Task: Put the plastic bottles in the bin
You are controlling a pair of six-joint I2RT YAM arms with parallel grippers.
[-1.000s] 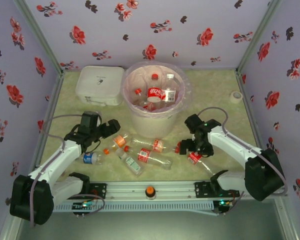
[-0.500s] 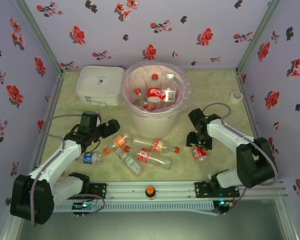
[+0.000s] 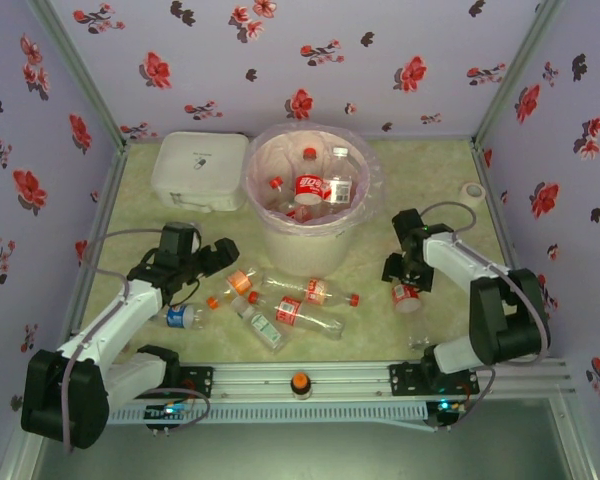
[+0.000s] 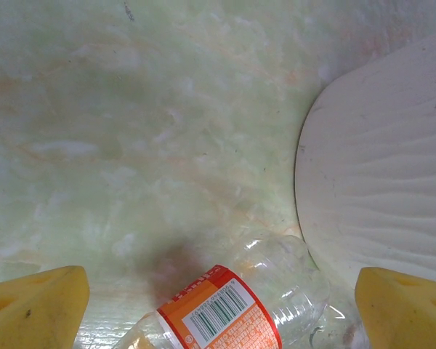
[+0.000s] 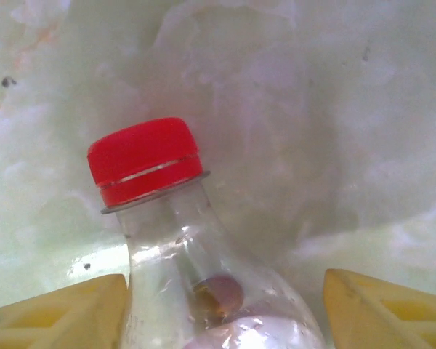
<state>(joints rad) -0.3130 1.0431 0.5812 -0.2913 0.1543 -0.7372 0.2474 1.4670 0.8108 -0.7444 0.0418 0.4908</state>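
Clear plastic drink bottles [image 3: 305,315] lie in three places.

1. Several are inside the large round white bin [image 3: 300,250] with the pink bag liner, at the back centre of the table. A red-label bottle [image 3: 310,187] is on top of that pile.
2. A cluster lies flat on the green marbled tabletop [image 3: 160,215], in front of the bin.
   - It includes a clear bottle with an orange label [image 3: 315,290] and a green-label bottle [image 3: 262,327].
   - A blue-label bottle [image 3: 185,317] lies at the cluster's left end.
3. One red-capped bottle [image 3: 407,297] [image 5: 203,291] is to the right of the bin's base, well apart from the cluster.

Right gripper [image 3: 407,285] [image 5: 225,291]: jaws part open, closing around the red-capped bottle. A yellow finger [image 5: 58,313] sits at each side of the body, and the cap points away from the wrist. Cannot tell whether the bottle is off the tabletop.

Left gripper [image 3: 220,252] [image 4: 219,280]: jaws wide apart and holding nothing, just left of the cluster. In its wrist view an orange-labelled bottle [image 4: 218,313] lies on the table below the gap, close beside the bin's ribbed wall [image 4: 378,196].

A white rectangular lidded box [image 3: 198,170] stands just left of the bin. A tape roll [image 3: 471,193] sits at the far right.
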